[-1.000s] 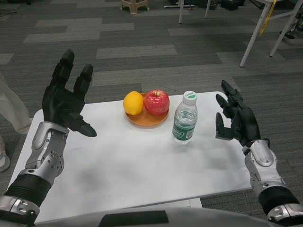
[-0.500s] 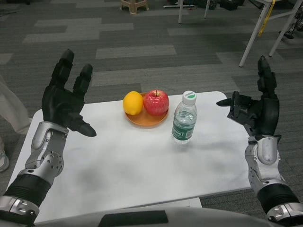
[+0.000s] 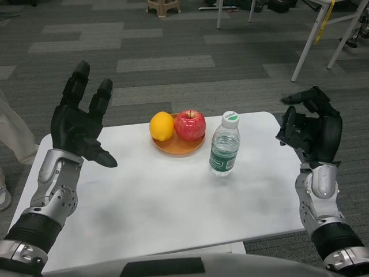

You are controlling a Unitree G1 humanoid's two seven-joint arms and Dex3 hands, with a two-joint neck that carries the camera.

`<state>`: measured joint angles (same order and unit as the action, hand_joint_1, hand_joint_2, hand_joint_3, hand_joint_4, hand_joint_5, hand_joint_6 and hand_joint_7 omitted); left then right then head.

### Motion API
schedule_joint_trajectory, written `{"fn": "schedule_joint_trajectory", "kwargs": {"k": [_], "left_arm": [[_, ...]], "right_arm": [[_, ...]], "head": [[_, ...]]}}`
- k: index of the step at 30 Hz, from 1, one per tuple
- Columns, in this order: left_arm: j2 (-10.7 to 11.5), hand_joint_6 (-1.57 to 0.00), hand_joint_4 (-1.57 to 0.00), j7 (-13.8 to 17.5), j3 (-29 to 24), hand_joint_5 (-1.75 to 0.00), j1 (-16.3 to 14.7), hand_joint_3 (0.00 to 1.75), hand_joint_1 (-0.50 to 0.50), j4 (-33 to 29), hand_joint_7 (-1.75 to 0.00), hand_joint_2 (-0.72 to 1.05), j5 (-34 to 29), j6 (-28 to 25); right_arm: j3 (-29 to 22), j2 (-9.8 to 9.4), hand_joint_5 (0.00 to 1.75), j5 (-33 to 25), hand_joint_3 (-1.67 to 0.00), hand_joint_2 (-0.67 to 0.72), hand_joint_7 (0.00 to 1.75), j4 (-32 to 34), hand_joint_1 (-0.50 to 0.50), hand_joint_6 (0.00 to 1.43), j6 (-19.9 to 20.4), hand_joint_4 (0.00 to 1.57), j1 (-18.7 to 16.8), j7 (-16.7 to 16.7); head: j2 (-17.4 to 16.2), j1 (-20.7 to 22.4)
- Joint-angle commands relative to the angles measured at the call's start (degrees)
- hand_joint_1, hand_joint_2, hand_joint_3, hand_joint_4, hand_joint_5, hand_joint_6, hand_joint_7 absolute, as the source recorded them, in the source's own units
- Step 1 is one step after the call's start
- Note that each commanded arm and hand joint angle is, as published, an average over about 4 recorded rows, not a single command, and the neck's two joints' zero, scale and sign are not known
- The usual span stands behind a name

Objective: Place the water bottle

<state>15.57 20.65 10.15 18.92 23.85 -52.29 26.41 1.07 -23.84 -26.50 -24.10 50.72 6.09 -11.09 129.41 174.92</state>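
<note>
Clear water bottle [image 3: 224, 148] stands on my tabletop [image 3: 161, 196]; left hand [image 3: 78, 121] spread wide, right hand [image 3: 308, 131] curled on nothing.

Silver forearms, black robot hand [image 3: 78, 128] each.

a water bottle [image 3: 224, 145] with a white cap and green label stands upright on the white desk [image 3: 155, 202], just right of an orange plate [image 3: 177, 145] holding a lemon [image 3: 162, 126] and a red apple [image 3: 190, 124]. the left hand [image 3: 78, 124] is raised over the desk's left side, palm facing in, fingers [image 3: 75, 85] spread and holding nothing. the right hand [image 3: 308, 131] is raised at the desk's right edge, well apart from the bottle, its fingers [image 3: 302, 98] curled inward around nothing. grey carpet and white furniture legs [image 3: 310, 40] lie beyond.
</note>
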Motion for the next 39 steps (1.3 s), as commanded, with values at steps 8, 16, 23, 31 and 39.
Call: {"fn": "schedule_joint_trajectory", "kwargs": {"k": [8,16,23,31,39], "left_arm": [[-0.19,0.0,0.0,0.0,-0.31,-0.21,-0.11,0.09,-0.5,-0.09,0.0,-0.28,0.15,0.05],[-0.19,0.0,0.0,-0.09,-0.31,-0.21,-0.11,0.07,-0.5,-0.12,0.0,-0.28,0.17,0.05],[-0.19,0.0,0.0,-0.17,-0.31,-0.21,-0.11,0.09,-0.5,-0.12,0.0,-0.28,0.26,0.05],[-0.19,0.0,0.0,-0.17,-0.44,-0.21,-0.11,0.07,-0.5,-0.16,0.0,-0.28,0.26,0.01],[-0.19,0.0,0.0,-0.17,-0.71,-0.18,-0.02,0.09,-0.5,-0.6,0.0,-0.28,0.35,0.05]], "right_arm": [[0.97,-0.13,1.36,-0.74,-0.44,-0.46,0.87,1.6,-0.5,0.83,-0.54,1.52,-0.11,-4.14],[1.36,-0.42,0.15,-0.81,-0.08,0.42,0.05,2.32,-0.49,0.0,-3.09,0.0,-0.2,-3.35],[1.34,-0.51,0.0,-0.74,-0.08,0.6,0.03,3.05,-0.5,0.0,-4.14,0.0,-0.11,-1.26],[1.47,-0.59,0.0,-0.74,-0.08,0.6,0.0,5.2,-0.5,0.0,-4.76,0.0,-0.07,-0.47],[2.55,-1.1,0.0,-0.9,-0.08,0.6,0.0,8.74,-0.5,0.0,-6.49,0.0,0.41,1.75]], "head": [[-0.02,0.08],[-0.13,0.15],[-0.22,0.16],[-0.18,0.11],[-0.08,0.24]]}}
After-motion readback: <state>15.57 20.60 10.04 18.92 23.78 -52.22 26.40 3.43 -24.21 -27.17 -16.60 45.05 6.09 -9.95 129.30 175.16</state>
